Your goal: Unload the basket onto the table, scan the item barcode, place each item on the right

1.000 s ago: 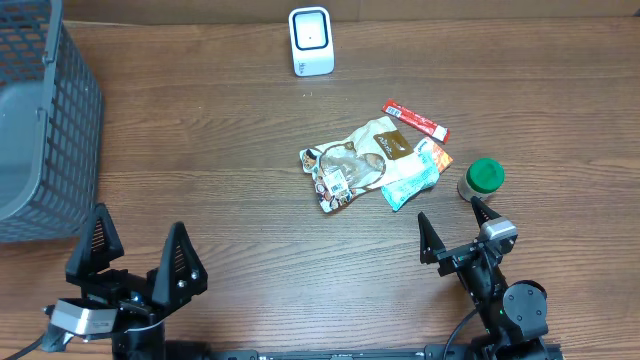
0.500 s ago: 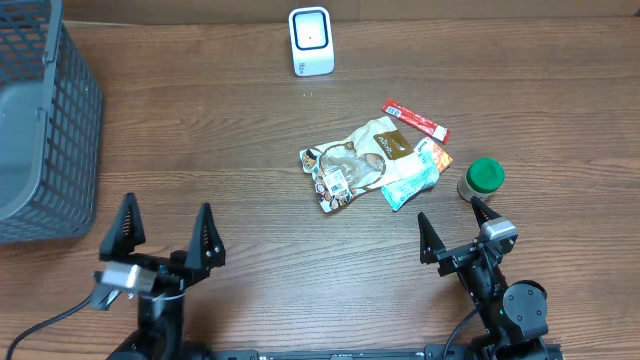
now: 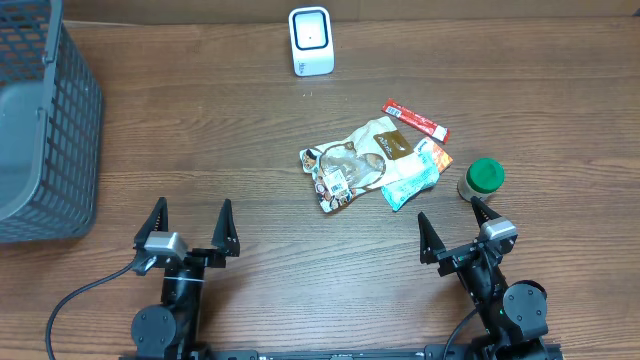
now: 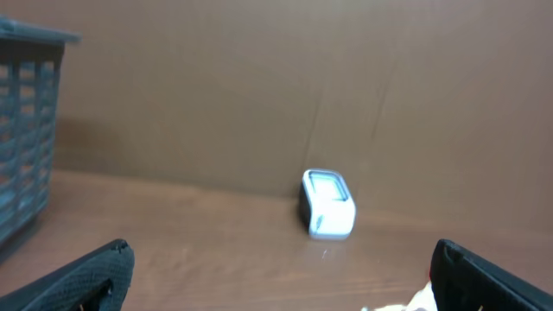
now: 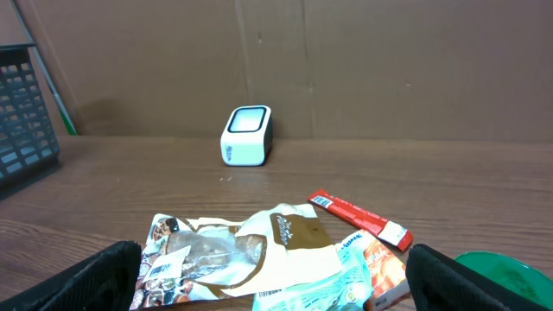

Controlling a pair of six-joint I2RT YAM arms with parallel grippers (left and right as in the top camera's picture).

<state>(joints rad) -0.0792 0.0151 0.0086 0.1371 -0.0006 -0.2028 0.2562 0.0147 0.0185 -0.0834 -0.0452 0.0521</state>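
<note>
**Both arms empty-handed at near edge; goods lie mid-surface, scanner at far edge**

Nearest the robot, the left gripper (image 3: 193,205) stands at the near edge of the wooden surface (image 3: 200,120). Its fingers are released and spread wide, with nothing between them. The right gripper (image 3: 446,210) stands likewise at the near right, fingers released and holding nothing.

Just beyond the right gripper's right-hand finger, the overhead view shows a green-lidded jar (image 3: 483,178). Whether the two touch cannot be told. The right wrist view catches only part of the jar's lid, in its lower right corner.

Further out, right of centre, the flat goods lie in a cluster. A brown-and-cream pouch (image 3: 360,158) lies flat, and a teal packet (image 3: 410,178) overlaps its right edge. A red stick packet (image 3: 417,119) lies slanted just behind them.

The right wrist view shows all three. The left wrist view is blurred and gives only a pale sliver at its bottom edge.

At the far edge, near centre, the white scanner (image 3: 311,41) stands upright, well apart from the goods. It is seen in all three views. A grey basket (image 3: 50,130) occupies the far left. All three views show the brown cardboard wall (image 5: 389,60) behind.
</note>
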